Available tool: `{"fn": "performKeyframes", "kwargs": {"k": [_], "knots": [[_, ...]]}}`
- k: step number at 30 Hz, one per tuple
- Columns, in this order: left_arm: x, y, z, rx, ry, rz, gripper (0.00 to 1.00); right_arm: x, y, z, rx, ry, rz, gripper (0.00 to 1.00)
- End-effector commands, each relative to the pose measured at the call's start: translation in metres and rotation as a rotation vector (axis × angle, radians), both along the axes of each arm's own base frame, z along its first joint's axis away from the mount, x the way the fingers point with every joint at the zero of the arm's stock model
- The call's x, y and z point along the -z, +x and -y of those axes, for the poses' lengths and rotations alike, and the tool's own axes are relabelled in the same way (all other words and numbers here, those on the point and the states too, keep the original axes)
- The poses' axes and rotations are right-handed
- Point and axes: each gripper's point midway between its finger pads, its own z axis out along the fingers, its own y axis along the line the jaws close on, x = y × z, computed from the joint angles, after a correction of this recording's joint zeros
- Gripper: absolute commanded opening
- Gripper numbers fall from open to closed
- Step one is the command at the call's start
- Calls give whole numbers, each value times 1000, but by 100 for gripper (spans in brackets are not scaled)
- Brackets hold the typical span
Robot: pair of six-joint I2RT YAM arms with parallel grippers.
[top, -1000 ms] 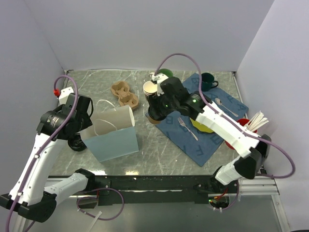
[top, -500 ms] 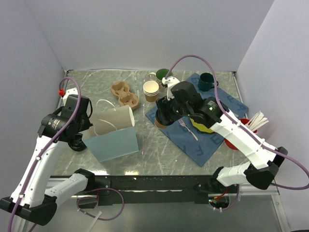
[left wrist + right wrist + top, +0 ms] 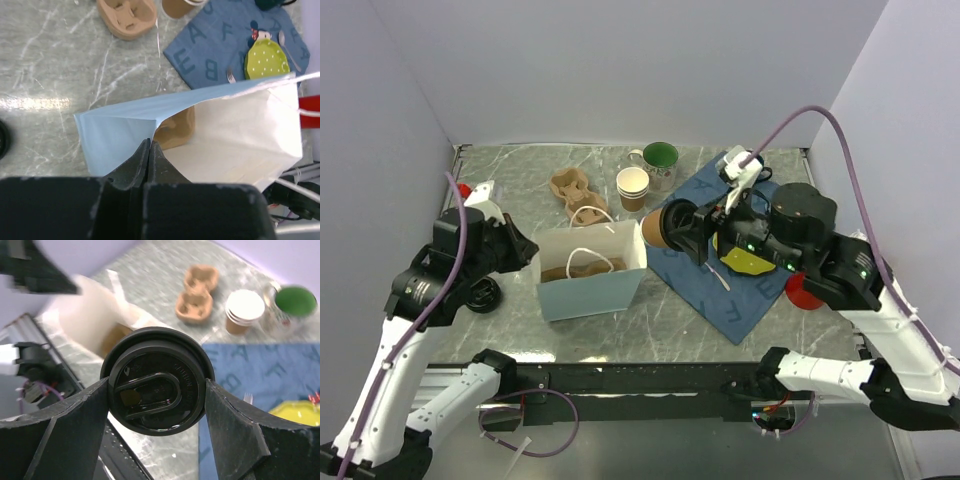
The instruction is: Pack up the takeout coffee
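The takeout coffee (image 3: 656, 228), a brown paper cup with a black lid (image 3: 157, 380), hangs tilted on its side just right of the light blue paper bag (image 3: 592, 290). My right gripper (image 3: 672, 231) is shut on it, with a finger on each side of the lid in the right wrist view (image 3: 157, 385). My left gripper (image 3: 523, 250) is shut on the bag's left rim (image 3: 150, 142). The bag (image 3: 240, 135) stands open and is white inside. A brown object (image 3: 176, 131) lies at its bottom.
A brown cup carrier (image 3: 575, 190), a stack of lidless paper cups (image 3: 633, 187) and a green mug (image 3: 660, 158) stand behind the bag. A blue cloth (image 3: 740, 295) carries a yellow plate (image 3: 750, 263). A red bowl (image 3: 803, 297) is at the right, and a black round object (image 3: 480, 295) left of the bag.
My right gripper lifted the coffee off the cloth and tipped it. My left gripper shut on the bag's rim, and the bag now stands open, shifted right.
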Motion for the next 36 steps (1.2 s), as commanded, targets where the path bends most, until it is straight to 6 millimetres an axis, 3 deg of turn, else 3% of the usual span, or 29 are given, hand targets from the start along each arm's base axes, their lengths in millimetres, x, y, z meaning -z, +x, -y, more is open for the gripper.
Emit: {"fn": "performKeyframes", "kwargs": {"k": [1,7,12,16,18,19,21,24,36], "knots": [[-2,7,11,31,-43,22,2,-35,-7,-9,-49,58,106,63],[-4,1,35,171,-105,25,1,-43,-20,-26,-108,51,133,63],[3,1,36,217,-49,5,2,-42,-18,-30,-117,20,161,64],[2,12,20,118,4,6,23,-30,-8,-32,-106,-52,210,64],[2,16,14,80,29,-7,28,-29,-2,-35,-96,-69,231,64],[-5,18,7,41,41,4,36,-31,1,-38,-98,-72,258,64],[-8,23,-7,-38,85,6,40,-31,6,-46,-108,-79,279,64],[-10,25,-17,-92,108,1,39,-31,11,-57,-127,-99,312,65],[0,21,5,-14,15,-10,38,-13,19,-72,-171,-165,347,66]]}}
